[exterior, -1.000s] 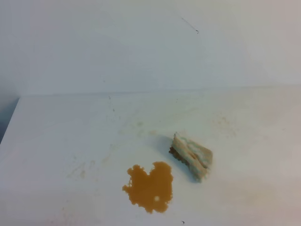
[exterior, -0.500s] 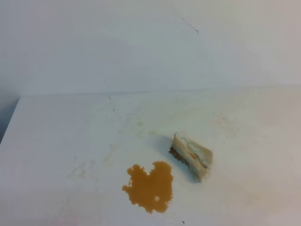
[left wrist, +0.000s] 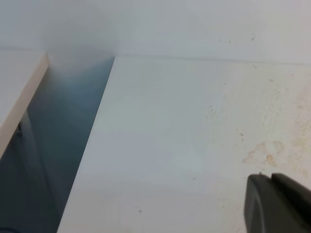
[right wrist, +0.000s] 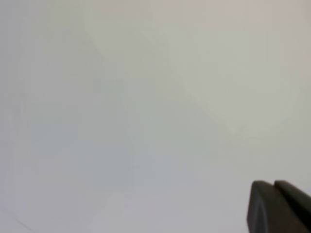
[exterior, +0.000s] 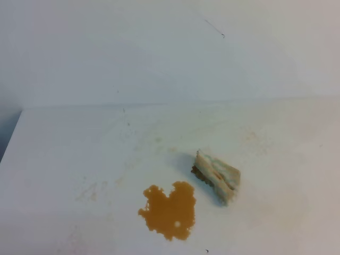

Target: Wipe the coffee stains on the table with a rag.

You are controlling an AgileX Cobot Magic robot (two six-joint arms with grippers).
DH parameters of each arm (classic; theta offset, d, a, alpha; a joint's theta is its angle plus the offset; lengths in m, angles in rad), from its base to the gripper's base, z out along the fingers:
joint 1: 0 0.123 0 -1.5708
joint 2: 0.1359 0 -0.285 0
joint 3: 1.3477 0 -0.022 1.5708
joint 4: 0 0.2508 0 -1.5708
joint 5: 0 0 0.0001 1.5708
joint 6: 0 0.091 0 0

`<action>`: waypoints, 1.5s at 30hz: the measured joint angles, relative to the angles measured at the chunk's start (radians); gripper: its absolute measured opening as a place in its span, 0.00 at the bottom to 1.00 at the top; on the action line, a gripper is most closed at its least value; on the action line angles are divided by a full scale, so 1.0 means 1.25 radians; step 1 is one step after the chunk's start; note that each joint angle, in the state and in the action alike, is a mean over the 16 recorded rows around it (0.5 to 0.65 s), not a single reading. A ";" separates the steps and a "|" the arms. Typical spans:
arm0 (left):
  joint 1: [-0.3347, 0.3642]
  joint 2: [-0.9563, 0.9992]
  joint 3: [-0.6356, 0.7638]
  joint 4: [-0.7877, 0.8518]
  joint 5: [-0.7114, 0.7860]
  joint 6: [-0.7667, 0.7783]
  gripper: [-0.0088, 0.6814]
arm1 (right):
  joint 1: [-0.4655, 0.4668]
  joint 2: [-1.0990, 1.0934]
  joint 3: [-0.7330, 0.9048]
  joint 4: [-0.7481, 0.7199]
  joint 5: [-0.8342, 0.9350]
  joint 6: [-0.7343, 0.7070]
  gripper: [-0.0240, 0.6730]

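the rag [exterior: 216, 176] sits a little right of centre in the lower half of the high view, a wadded wedge of pale cream-grey cloth with brown-stained edges, lying on the table [exterior: 79, 143]. the coffee stains [exterior: 169, 211] are just beside it to the lower left, an orange-brown lobed puddle near the bottom edge, close to the cloth but not touching it as far as i can see. neither of my arms shows in the high view. in the left wrist view only a dark corner of my left gripper [left wrist: 277, 204] pokes in at the lower right, over bare white table with faint tan smudges [left wrist: 265, 153] beside it and the table's left edge dropping into a dark gap. in the right wrist view the same dark corner of my right gripper [right wrist: 278, 206] shows at the lower right over blank white surface. from these slivers i cannot tell whether either set of fingers is spread or closed, and nothing is seen held.

the rag looks light, soft and limp, so i judge it will squash and fold when pinched. i would take it from above across the thick, lumpy middle of the wedge, where the folds bunch up, then press down and drag it lower left across the puddle. wiping has not begun, and the wet liquid may smear
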 joint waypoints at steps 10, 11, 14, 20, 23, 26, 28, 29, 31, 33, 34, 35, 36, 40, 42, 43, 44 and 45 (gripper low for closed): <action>0.000 0.001 -0.002 0.000 0.000 0.000 0.01 | 0.000 0.184 -0.246 0.004 0.248 -0.020 0.03; 0.000 0.001 -0.002 0.000 0.000 0.000 0.01 | 0.000 0.215 -0.277 0.007 0.282 -0.028 0.03; 0.000 0.000 0.000 0.000 0.000 0.000 0.01 | 0.000 0.314 -0.364 0.030 0.375 -0.053 0.03; 0.000 0.000 0.000 0.000 -0.002 0.000 0.01 | 0.000 0.503 -0.503 0.138 0.525 -0.173 0.03; 0.000 0.000 0.000 0.000 -0.002 0.000 0.01 | 0.000 0.585 -0.554 0.223 0.589 -0.290 0.03; 0.000 0.000 0.000 0.000 -0.001 0.000 0.01 | 0.005 0.663 -0.598 0.315 0.648 -0.415 0.04; 0.000 0.000 0.000 0.000 -0.001 0.000 0.01 | 0.015 0.717 -0.627 0.367 0.687 -0.497 0.05; 0.000 0.000 0.000 0.000 -0.001 0.000 0.01 | 0.023 0.745 -0.642 0.387 0.708 -0.536 0.07; 0.000 0.000 -0.002 0.000 0.000 0.000 0.01 | 0.043 0.802 -0.675 0.415 0.749 -0.606 0.11; 0.000 0.001 -0.004 0.000 0.000 0.000 0.01 | 0.071 0.861 -0.710 0.426 0.788 -0.658 0.16; 0.000 0.001 -0.004 0.000 0.000 0.000 0.01 | 0.087 0.891 -0.729 0.425 0.806 -0.677 0.19; 0.000 0.001 -0.004 0.000 0.001 0.000 0.01 | 0.104 0.922 -0.747 0.420 0.821 -0.689 0.21; 0.000 0.001 -0.004 0.000 0.001 0.000 0.01 | 0.123 0.953 -0.767 0.411 0.835 -0.695 0.24; 0.000 0.000 -0.002 0.000 0.000 0.000 0.01 | 0.210 1.075 -0.841 0.345 0.864 -0.664 0.36; 0.000 0.000 -0.002 0.000 0.000 0.000 0.01 | 0.255 1.133 -0.876 0.300 0.867 -0.626 0.42; 0.000 0.000 -0.002 0.000 0.000 0.000 0.01 | 0.277 1.160 -0.891 0.277 0.866 -0.606 0.44; 0.000 0.000 -0.002 0.000 0.000 0.000 0.01 | 0.298 1.187 -0.906 0.255 0.865 -0.585 0.47; 0.000 0.000 -0.002 0.000 0.000 0.000 0.01 | 0.317 1.214 -0.920 0.233 0.863 -0.565 0.48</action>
